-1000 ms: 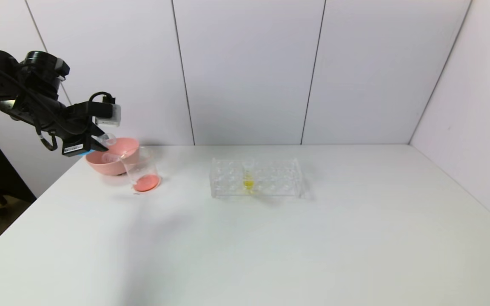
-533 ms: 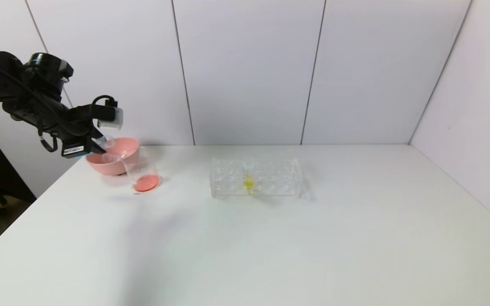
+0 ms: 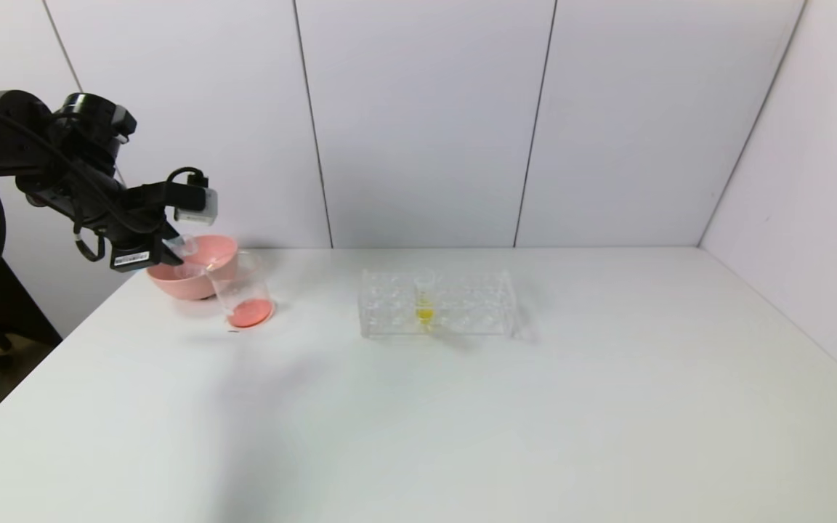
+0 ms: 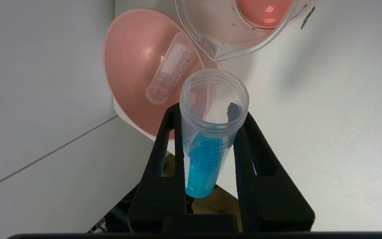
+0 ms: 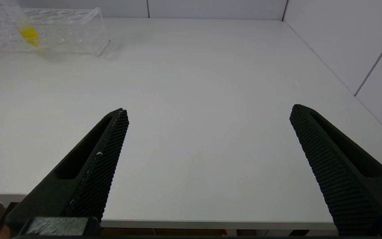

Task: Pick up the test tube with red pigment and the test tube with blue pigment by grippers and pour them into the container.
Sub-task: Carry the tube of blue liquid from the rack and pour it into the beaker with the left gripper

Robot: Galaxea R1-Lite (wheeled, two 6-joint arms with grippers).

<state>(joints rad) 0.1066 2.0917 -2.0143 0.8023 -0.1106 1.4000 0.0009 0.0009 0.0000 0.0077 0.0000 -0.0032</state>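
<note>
My left gripper [image 3: 166,250] [image 4: 211,113] is shut on the test tube with blue pigment [image 4: 204,156], a clear graduated tube with blue liquid in its lower part. It holds the tube tilted, open mouth toward the pink bowl [image 4: 131,59] and the lip of the container [image 4: 211,33]. The container [image 3: 242,282] is a clear beaker with red-orange liquid [image 3: 250,313] at its bottom. The tube's mouth is close to the lip and apart from it. The test tube with red pigment is out of view. My right gripper [image 5: 208,109] hangs open over the table's near edge, holding nothing.
An empty clear tube [image 4: 169,74] lies inside the pink bowl [image 3: 193,274] at the table's far left corner. A clear plastic rack [image 3: 437,305] in the middle holds a tube with yellow liquid [image 3: 424,303]. White walls close the back and the right side.
My left arm has shifted a little to the right and slightly down, with the blue tube staying almost in place. Nothing else moved.
</note>
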